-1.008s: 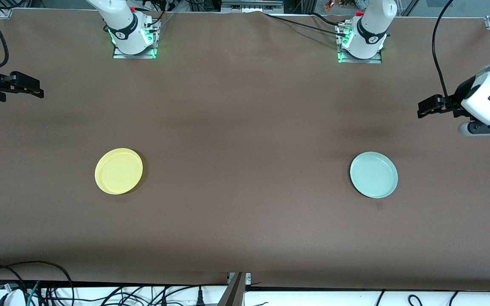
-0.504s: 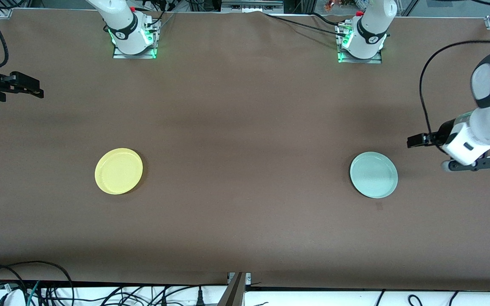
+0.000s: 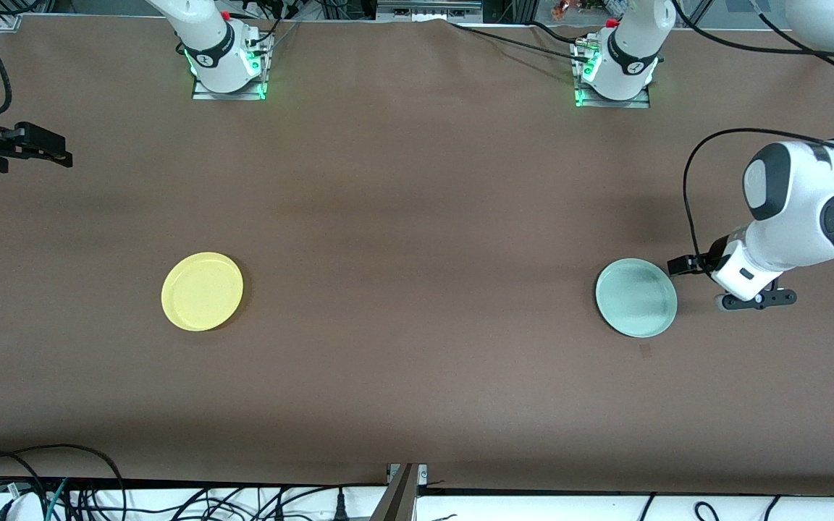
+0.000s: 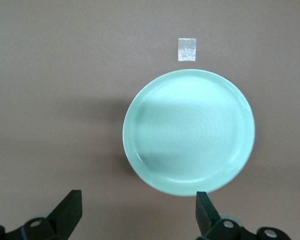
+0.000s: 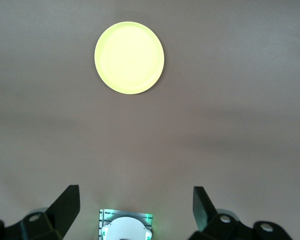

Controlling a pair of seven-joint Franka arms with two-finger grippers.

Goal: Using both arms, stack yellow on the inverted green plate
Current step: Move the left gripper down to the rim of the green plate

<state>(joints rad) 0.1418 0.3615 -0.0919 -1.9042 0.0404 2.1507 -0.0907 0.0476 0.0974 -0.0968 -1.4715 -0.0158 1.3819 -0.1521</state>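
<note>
My right hand (image 3: 62, 155) waits at the right arm's end of the bench (image 3: 417, 217), up in the air with its fingers spread and nothing between them; it has not moved in the last second. The yellow plate (image 3: 202, 291) lies rim up on the bench toward that same end, well apart from this hand, and it is untouched. Toward the left arm's end lies the green plate (image 3: 635, 297), also rim up, so it is not yet turned over. My left hand (image 3: 680, 265) is the one that changed: a second ago it was high, away from the plate, and now it has come lower, still well above the bench, near the green plate's edge, fingers spread wide and empty. I think this means the flip of the green plate begins here, and the stacking must wait for it.
</note>
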